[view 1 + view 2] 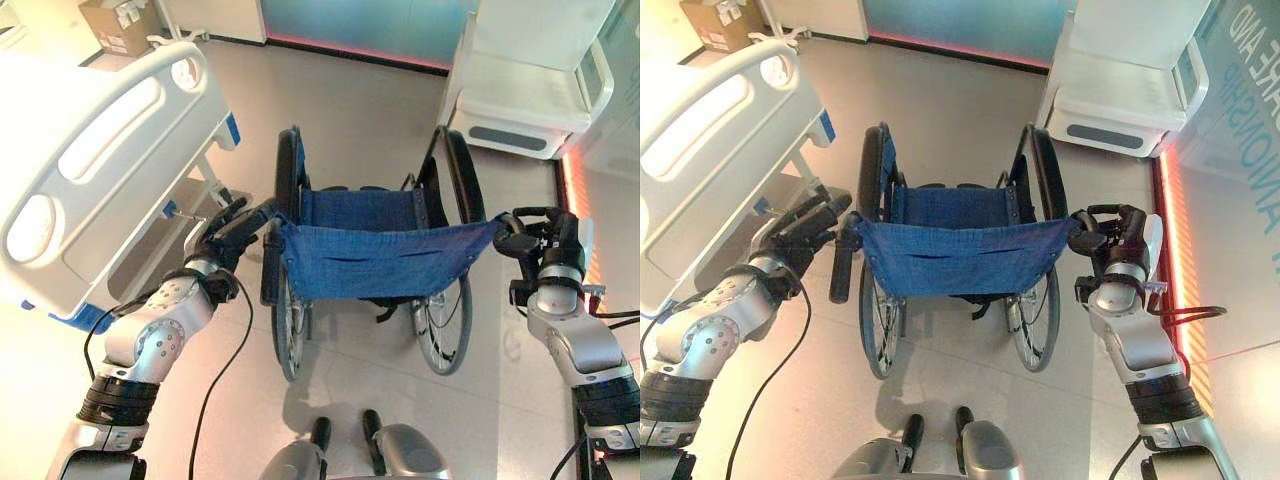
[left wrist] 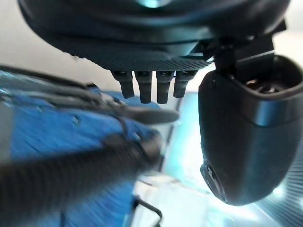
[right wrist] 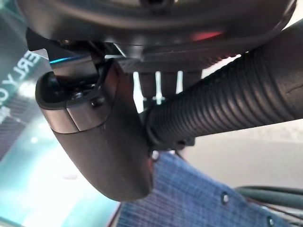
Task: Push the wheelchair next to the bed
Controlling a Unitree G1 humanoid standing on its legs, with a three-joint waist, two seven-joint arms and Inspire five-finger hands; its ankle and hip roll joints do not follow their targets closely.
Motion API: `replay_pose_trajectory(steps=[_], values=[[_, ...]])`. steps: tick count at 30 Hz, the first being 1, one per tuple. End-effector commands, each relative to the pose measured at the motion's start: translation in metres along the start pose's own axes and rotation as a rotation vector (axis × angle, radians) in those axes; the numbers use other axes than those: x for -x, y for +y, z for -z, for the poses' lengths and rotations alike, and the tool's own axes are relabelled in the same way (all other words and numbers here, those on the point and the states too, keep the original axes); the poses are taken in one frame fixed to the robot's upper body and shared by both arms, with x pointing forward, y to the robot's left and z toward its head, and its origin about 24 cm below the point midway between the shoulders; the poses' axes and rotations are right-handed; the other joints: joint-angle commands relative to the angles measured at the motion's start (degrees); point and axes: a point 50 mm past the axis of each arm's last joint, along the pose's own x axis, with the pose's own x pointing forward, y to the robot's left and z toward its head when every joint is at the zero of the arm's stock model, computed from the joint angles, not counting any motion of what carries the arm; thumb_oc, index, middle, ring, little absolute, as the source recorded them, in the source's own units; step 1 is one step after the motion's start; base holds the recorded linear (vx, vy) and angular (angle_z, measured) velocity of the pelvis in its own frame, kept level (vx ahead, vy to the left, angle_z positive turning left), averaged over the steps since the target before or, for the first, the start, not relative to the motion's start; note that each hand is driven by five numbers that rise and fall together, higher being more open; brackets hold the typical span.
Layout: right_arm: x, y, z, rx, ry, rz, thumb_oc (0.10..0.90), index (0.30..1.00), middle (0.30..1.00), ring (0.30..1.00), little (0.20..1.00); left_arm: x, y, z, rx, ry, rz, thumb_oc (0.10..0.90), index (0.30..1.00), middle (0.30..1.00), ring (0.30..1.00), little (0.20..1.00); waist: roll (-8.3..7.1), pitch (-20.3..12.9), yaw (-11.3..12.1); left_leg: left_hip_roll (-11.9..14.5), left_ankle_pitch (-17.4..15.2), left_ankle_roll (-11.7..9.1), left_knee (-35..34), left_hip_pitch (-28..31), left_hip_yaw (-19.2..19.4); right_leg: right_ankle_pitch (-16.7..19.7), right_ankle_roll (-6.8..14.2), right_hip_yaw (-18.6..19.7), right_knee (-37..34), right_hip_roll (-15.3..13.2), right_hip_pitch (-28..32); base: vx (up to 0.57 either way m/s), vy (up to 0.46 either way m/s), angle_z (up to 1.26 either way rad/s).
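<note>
The wheelchair [image 1: 375,255], with a blue cloth back and black wheels, stands in front of me, its back towards me. My left hand [image 1: 226,238] is at the wheelchair's left push handle [image 1: 840,268] with its fingers [image 2: 144,87] straight; in the left wrist view the ribbed handle [image 2: 71,175] lies a little apart from them. My right hand [image 1: 1118,240] is curled round the right push handle [image 3: 236,101], which runs between thumb [image 3: 102,142] and fingers. The white bed [image 1: 90,150] stands at the left, its end board close to the left wheel.
A white padded chair [image 1: 530,90] stands at the far right behind the wheelchair. A cardboard box [image 1: 120,25] sits on the floor at the far left. Open pale floor lies ahead between bed and chair.
</note>
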Motion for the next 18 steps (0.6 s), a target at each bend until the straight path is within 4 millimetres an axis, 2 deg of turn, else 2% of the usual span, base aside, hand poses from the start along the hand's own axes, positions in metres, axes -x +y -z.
replay_pose_trajectory(steps=[1, 6, 10, 15, 18], values=[[0.029, 0.045, 0.021, -0.183, 0.098, -0.205, 0.4, 0.3, 0.3, 0.3, 0.3, 0.013, -0.009, -0.037, 0.076, -0.223, 0.063, 0.8, 0.9, 0.9, 0.9, 0.9, 2.43, -4.5, 1.44, -2.49, -3.36, 3.14, -3.14, 6.75, 1.72, 14.29, 1.67, -0.35, -7.22, 1.11, -7.21, -0.02, -0.045, 0.04], [0.03, 0.044, 0.019, -0.194, 0.09, -0.214, 0.4, 0.3, 0.3, 0.3, 0.3, 0.015, -0.016, -0.023, 0.087, -0.15, 0.143, 0.8, 0.9, 0.9, 0.9, 0.9, 2.69, -4.54, 1.63, -2.21, -2.77, 3.1, -4.24, 7.42, 1.06, 14.23, 1.71, -1.49, -7.01, 1.14, -7.24, -0.03, -0.043, 0.04], [0.031, 0.046, 0.017, -0.202, 0.086, -0.221, 0.4, 0.3, 0.3, 0.3, 0.3, 0.016, -0.019, -0.024, 0.044, -0.194, 0.158, 0.8, 0.9, 0.9, 0.9, 0.9, 2.88, -4.55, 1.82, -2.05, -2.6, 3.07, -4.65, 7.87, 1.04, 14.25, 1.77, -2.42, -6.82, 1.01, -7.26, -0.04, -0.027, 0.03], [0.034, 0.049, 0.019, -0.211, 0.089, -0.225, 0.4, 0.3, 0.3, 0.3, 0.3, 0.018, -0.006, -0.032, -0.138, -0.249, 0.056, 0.8, 0.9, 0.9, 0.9, 0.9, 3.04, -4.79, 2.15, -1.91, -2.6, 3.11, -4.87, 8.38, 1.11, 14.13, 1.75, -3.22, -6.74, 0.83, -7.06, 0.0, 0.0, 0.0], [0.033, 0.049, 0.019, -0.212, 0.093, -0.223, 0.4, 0.3, 0.3, 0.3, 0.3, 0.018, 0.011, -0.035, -0.27, -0.257, -0.039, 0.8, 0.9, 0.9, 0.9, 0.9, 3.18, -4.99, 2.36, -1.84, -2.61, 3.05, -5.06, 8.65, 1.0, 14.14, 1.84, -3.63, -6.69, 0.68, -7.07, 0.0, 0.0, 0.0]])
